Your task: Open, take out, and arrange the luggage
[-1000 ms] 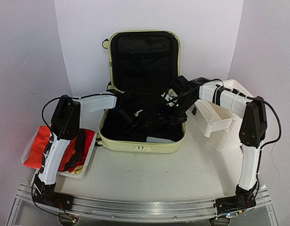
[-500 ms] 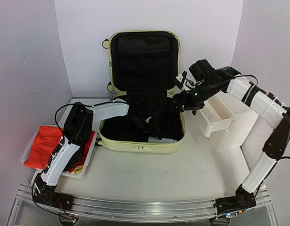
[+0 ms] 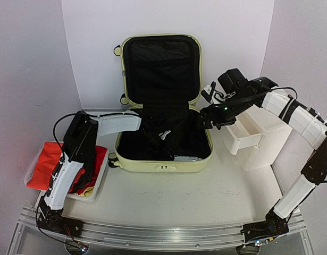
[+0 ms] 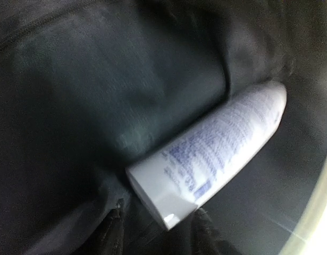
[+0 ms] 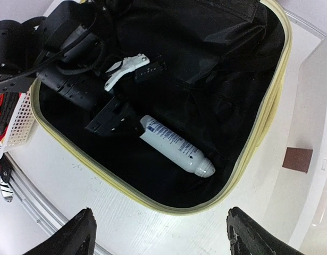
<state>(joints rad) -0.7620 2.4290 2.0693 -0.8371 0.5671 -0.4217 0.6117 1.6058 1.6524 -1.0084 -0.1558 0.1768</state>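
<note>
Right wrist: luggage (image 5: 232,79) sits at 12 o'clock of the right gripper (image 5: 160,228), jaws wide apart. Left gripper (image 4: 157,226) is inside it, straddling a bottle (image 4: 216,154); can't tell if clamped.

One luggage (image 3: 163,166) case, open, at centre — one white bottle (image 5: 176,144) inside it. One mesh basket (image 3: 99,183) at lower left, one drawer box (image 3: 261,146) at right. Two arms: left arm (image 3: 65,175), right arm (image 3: 302,120).

Beneath my right pincer (image 5: 163,241), whose fingers are spread wide, I have the luggage's right rim, not the white bottle (image 5: 176,144). Ahead and to its left, the left pincer (image 4: 159,234) straddles that bottle's base, and its arm crowds that side. The drawer box (image 5: 323,79) walls off the right pincer's right side.
</note>
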